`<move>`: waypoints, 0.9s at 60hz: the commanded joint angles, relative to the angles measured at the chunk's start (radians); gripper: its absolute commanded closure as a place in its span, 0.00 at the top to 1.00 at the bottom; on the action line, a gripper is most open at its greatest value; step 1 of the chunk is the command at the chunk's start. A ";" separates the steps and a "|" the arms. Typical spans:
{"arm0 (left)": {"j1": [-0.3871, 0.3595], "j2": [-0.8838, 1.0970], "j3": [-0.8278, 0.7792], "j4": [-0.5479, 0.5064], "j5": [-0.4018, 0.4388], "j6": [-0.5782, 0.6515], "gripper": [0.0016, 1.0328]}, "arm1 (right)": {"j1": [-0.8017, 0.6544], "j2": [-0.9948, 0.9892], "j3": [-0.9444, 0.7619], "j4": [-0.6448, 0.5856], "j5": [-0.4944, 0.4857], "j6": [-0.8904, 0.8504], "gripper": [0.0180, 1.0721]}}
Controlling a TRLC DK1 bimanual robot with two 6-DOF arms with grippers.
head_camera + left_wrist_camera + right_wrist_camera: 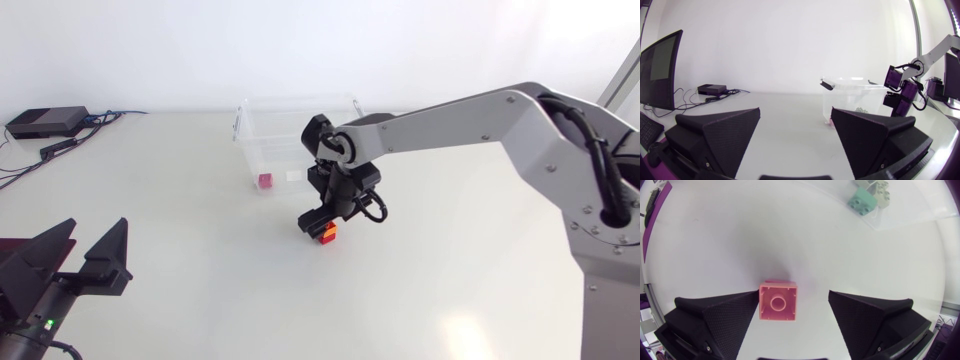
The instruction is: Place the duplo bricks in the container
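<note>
Brick first: where do we have it?

Upside down on the table, hollow side facing us, between the fingers of our right tool, hard by one finger with a gap to the other.

So we hold nothing?

Nothing; the right tool stands wide open. The brick looks square, so no long axis to match; we judge centring matters before closing.

And the container?

Just beyond the right tool, close by. Our left tool, also open and empty, sits well apart, so the right arm is nearer.
</note>
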 commanded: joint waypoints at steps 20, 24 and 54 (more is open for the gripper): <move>-0.004 -0.007 -0.017 -0.005 -0.005 0.008 0.96 | 0.042 0.057 0.013 0.046 0.023 -0.003 0.31; -0.004 -0.009 -0.017 -0.006 -0.005 0.007 0.96 | 0.037 0.057 0.003 0.055 0.019 -0.008 0.25; -0.006 -0.009 -0.017 -0.006 -0.006 0.007 0.96 | -0.007 -0.230 0.041 -0.069 0.023 -0.019 0.23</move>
